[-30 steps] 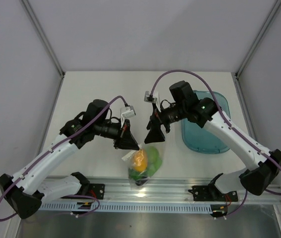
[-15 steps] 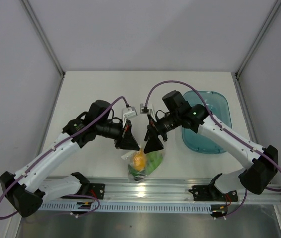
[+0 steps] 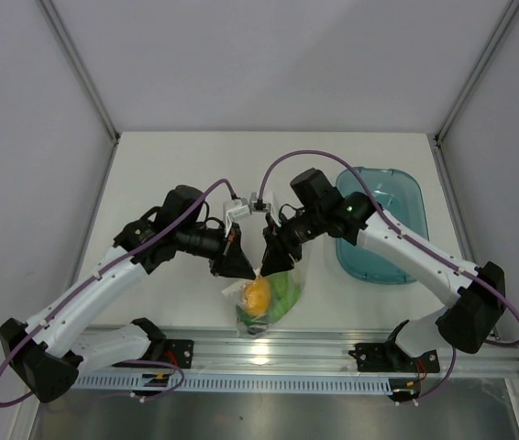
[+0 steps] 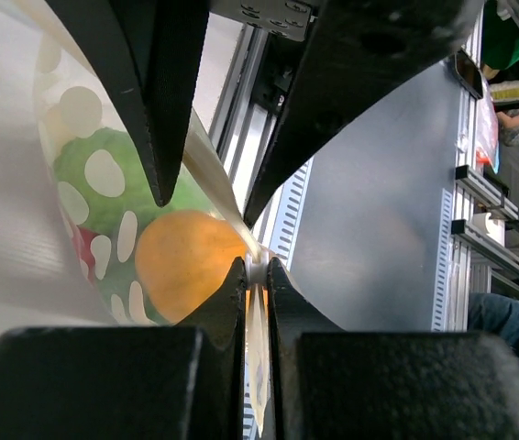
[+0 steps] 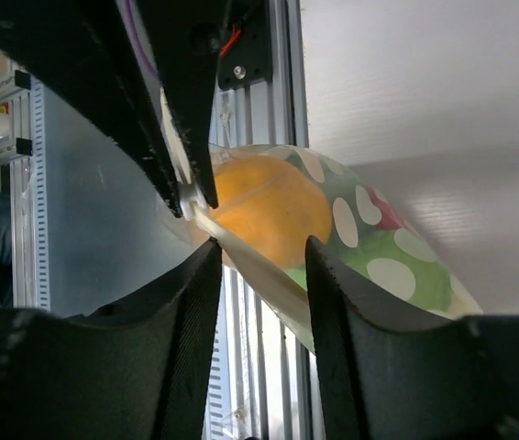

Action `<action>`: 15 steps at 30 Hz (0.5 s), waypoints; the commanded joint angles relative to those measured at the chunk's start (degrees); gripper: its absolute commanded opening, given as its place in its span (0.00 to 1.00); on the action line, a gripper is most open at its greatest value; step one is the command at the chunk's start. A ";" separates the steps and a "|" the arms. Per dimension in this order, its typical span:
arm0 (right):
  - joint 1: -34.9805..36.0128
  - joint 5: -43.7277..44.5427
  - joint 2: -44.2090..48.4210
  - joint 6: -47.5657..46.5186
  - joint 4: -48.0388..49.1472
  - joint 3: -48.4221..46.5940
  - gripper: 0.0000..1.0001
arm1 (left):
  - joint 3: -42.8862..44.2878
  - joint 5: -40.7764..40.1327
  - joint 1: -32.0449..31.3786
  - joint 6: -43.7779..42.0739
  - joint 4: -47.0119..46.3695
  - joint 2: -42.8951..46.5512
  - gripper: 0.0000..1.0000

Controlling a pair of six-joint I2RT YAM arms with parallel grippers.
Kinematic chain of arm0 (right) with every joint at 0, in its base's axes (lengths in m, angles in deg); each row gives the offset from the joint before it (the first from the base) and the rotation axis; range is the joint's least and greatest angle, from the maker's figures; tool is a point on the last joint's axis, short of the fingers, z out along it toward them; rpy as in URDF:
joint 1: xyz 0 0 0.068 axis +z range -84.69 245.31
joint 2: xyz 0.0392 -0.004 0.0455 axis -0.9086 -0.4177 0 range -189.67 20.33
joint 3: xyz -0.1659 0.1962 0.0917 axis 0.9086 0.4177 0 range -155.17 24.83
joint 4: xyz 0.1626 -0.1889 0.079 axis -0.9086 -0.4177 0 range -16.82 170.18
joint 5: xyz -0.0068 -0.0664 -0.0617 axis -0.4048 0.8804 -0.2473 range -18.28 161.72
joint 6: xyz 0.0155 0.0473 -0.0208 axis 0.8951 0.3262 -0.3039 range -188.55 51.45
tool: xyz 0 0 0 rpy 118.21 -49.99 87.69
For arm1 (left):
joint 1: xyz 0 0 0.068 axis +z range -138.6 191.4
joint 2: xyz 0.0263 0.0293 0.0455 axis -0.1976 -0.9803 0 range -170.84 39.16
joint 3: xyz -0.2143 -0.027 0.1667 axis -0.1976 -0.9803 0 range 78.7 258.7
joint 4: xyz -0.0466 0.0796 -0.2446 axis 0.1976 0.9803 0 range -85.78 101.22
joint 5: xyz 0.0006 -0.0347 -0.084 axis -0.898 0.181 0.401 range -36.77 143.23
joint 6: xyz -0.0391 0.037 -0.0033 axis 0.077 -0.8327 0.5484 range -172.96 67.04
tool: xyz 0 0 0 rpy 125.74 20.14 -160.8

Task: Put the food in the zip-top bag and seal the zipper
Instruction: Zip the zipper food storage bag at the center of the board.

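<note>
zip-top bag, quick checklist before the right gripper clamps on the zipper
1. left gripper shut on the zip-top bag edge: ok
2. food inside the bag, orange fruit and green piece seen through it: ok
3. zipper strip lying between the right gripper fingers: ok
4. right gripper clamped on the strip: not ok, jaws apart
5. zipper sealed along its whole length: cannot tell
</note>
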 commanded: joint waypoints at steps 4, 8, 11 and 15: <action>2.91 2.43 -2.12 -1.82 -1.64 -2.75 0.33 | 2.96 0.10 0.30 -1.47 -0.88 0.79 0.00; 3.79 2.61 -1.59 -1.65 -1.82 -1.61 0.19 | 3.40 -1.48 0.30 -1.38 -0.61 0.35 0.01; 4.06 2.17 -0.10 -0.16 0.28 0.41 0.00 | 3.32 -1.84 0.30 -1.30 -0.52 0.09 0.01; 4.15 3.22 1.65 1.95 1.96 1.73 0.00 | 3.31 -4.38 0.39 -1.03 0.00 -0.09 0.03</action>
